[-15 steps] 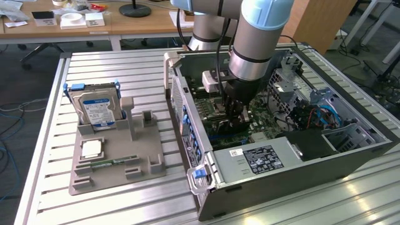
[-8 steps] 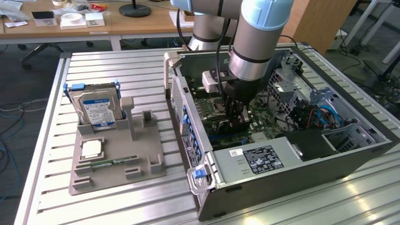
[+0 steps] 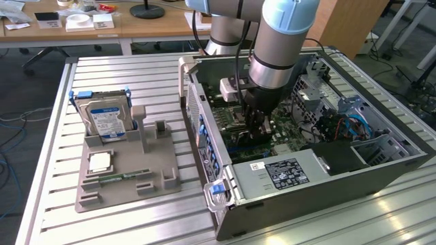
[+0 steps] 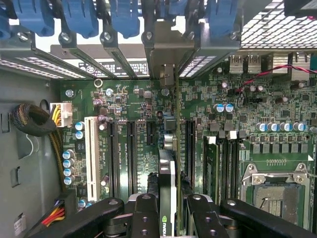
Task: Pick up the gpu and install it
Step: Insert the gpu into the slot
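In the wrist view the gpu (image 4: 167, 171) is seen edge-on, a thin green card with a black cooler and a logo near my fingers. Its silver bracket end (image 4: 168, 74) points toward the case's rear slot openings. My gripper (image 4: 168, 206) is shut on the card, with one black finger (image 4: 144, 210) on each side. The card stands upright over the motherboard's black expansion slots (image 4: 131, 148); whether it touches a slot I cannot tell. In the exterior view my gripper (image 3: 258, 133) reaches down inside the open computer case (image 3: 320, 199), low over the motherboard.
Blue slot latches (image 4: 79, 17) line the case's rear wall. A CPU socket (image 4: 277, 193) and a white slot (image 4: 90, 153) flank the card. Outside the case, a grey fixture (image 3: 129, 178) holds a hard drive (image 3: 102, 117) and a memory stick (image 3: 122, 176).
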Controlling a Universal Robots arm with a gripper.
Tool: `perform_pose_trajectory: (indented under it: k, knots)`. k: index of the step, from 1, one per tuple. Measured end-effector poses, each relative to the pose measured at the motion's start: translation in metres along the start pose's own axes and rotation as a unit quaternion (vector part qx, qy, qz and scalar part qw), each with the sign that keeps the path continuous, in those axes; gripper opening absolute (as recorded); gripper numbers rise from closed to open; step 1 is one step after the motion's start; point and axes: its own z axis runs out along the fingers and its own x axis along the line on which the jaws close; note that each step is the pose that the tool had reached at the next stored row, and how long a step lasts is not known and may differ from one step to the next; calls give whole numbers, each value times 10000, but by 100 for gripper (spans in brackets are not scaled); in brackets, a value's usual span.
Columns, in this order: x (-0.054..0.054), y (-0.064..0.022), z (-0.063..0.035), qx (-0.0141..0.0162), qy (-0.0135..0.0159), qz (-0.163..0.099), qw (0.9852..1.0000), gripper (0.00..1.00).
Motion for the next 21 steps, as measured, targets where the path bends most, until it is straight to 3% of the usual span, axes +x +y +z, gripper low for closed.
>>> perform_pose_trajectory:
  k: [21]
  knots:
    - [0,0,0,0,1,-1,10000,27]
